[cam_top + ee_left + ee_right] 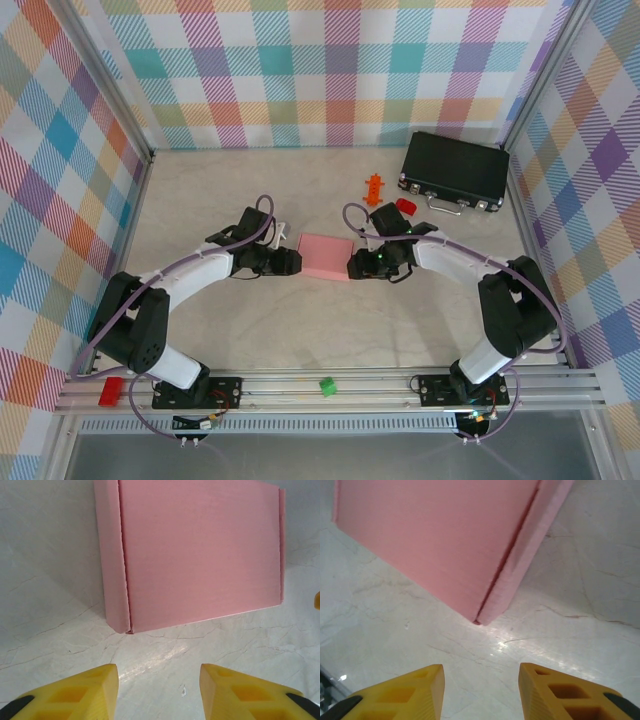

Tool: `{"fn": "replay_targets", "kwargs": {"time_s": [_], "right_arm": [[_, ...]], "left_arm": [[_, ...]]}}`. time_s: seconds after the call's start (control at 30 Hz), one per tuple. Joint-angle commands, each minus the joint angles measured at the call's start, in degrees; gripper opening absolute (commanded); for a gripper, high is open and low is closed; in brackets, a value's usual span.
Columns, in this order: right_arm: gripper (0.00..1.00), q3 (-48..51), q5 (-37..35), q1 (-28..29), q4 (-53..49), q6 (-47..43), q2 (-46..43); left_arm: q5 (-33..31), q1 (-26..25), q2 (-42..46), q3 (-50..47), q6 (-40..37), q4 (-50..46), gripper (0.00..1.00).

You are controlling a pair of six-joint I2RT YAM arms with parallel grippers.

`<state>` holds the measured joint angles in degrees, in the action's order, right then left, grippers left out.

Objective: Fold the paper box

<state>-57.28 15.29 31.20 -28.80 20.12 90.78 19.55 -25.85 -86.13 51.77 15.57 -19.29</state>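
Observation:
The paper box (pixel 328 257) lies mid-table as a closed, flat salmon-pink rectangular box. In the left wrist view the paper box (pixel 195 555) shows its lid and a side flap seam, resting on the marble surface. My left gripper (pixel 292 262) sits just left of it, open, yellow fingers (pixel 75 692) apart with bare table between them. My right gripper (pixel 356 266) sits just right of the box, open too. In the right wrist view a corner of the paper box (pixel 450 545) points toward the gap between the fingers (pixel 560 695); nothing is held.
A black hard case (pixel 454 172) with metal latches lies at the back right. A small red block (pixel 405 206) and an orange toy piece (pixel 374 186) lie near it. A green block (pixel 327 386) and a red block (pixel 110 391) rest on the front rail.

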Motion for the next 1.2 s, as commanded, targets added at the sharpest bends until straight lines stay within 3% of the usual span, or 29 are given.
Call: {"fn": "replay_targets", "kwargs": {"time_s": [0.0, 0.4, 0.53, 0.73, 0.9, 1.17], "right_arm": [[0.44, 1.34, -6.42, 0.25, 0.12, -0.1, -2.63], [0.48, 3.99, -32.9, -0.38, -3.38, 3.44, -12.71], [0.52, 5.1, -37.83, -3.16, -4.45, 2.91, -15.77], [0.57, 8.27, -40.01, -9.05, -2.78, 1.2, -20.13], [0.6, 11.7, -38.14, -15.19, 1.13, -0.31, -22.08], [0.64, 15.77, -31.7, -23.67, 6.75, -0.9, -22.82]], "left_arm": [[-3.49, -0.32, 3.14, -0.67, -0.72, 0.48, 0.47], [-28.02, 0.2, 11.68, -0.25, -3.15, -5.31, 0.54], [-34.34, 2.03, 13.0, 0.45, -5.02, -6.29, 0.6], [-40.84, 5.55, 13.09, 0.47, -7.8, -5.78, 0.66], [-47.95, 8.02, 12.53, -0.81, -7.24, -3.87, 0.77], [-50.35, 11.18, 13.21, -4.38, -7.63, 2.09, 0.88]]}}
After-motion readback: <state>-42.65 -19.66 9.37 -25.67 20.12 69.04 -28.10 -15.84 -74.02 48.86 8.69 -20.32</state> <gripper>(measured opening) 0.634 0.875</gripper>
